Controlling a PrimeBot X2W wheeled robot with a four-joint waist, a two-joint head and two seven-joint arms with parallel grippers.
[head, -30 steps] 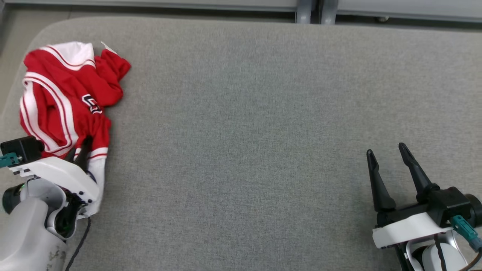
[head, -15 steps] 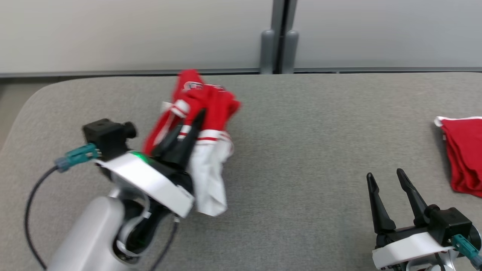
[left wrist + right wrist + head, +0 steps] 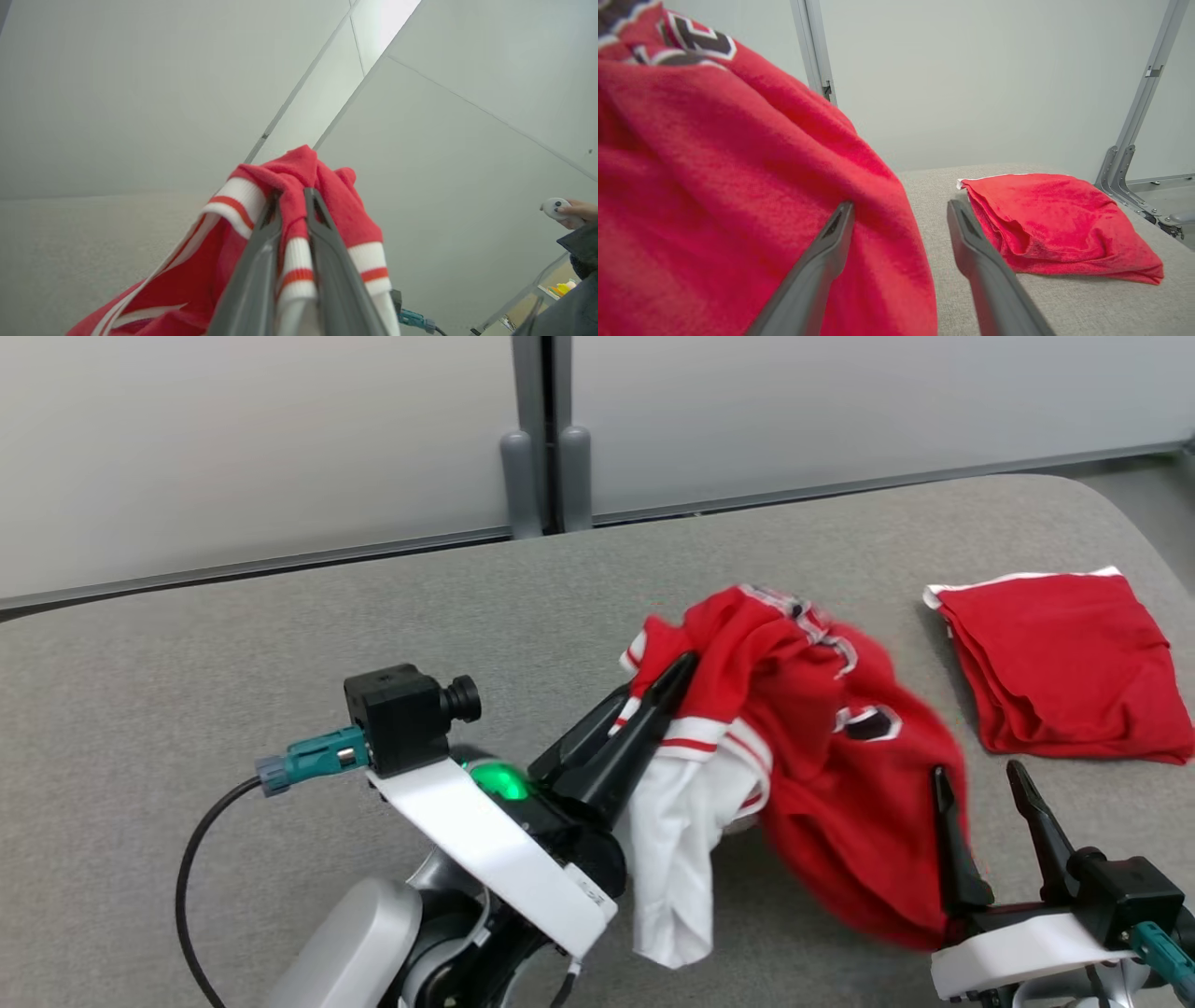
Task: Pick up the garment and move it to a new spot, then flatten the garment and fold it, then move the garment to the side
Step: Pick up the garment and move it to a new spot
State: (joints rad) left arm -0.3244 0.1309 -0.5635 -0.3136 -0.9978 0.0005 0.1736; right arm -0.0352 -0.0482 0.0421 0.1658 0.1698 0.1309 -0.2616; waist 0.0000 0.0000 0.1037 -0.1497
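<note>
I saw my left gripper (image 3: 292, 195) pinched nearly shut on the striped hem of the red garment (image 3: 840, 775). The garment hung bunched over the middle of the grey table (image 3: 280, 616). My right gripper (image 3: 976, 768) stood wide open at the near right, holding nothing, with the draped cloth just beside it. A folded red cloth (image 3: 1055, 663) lay at the far right.

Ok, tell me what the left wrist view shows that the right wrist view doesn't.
Left wrist view: the left pincer shut on the garment at its striped edge, and a person's hand holding a small white device. Right wrist view: the open right pincer and a folded red cloth lying on the table. Both: the red garment, the grey table and a pale wall.
</note>
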